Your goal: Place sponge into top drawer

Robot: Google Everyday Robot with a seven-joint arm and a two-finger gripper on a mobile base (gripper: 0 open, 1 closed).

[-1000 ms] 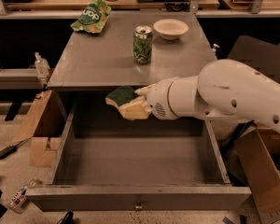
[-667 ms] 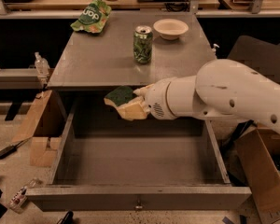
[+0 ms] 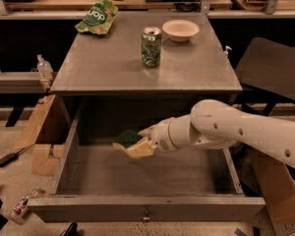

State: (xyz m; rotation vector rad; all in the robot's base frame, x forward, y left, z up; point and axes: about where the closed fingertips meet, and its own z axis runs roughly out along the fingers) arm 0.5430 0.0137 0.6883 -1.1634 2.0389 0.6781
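The top drawer of the grey table stands pulled wide open, its grey floor bare. My white arm reaches in from the right. My gripper is inside the drawer's space, above its floor near the back, shut on the sponge. The sponge shows its dark green top at the upper left and pale yellow foam below. It hangs tilted in the fingers, above the drawer floor.
On the table top stand a green soda can, a white bowl and a green snack bag. A cardboard box lies right of the table. A dark chair stands at the right.
My arm has lowered the sponge from the table-top edge level down into the open drawer. The sponge stays held.
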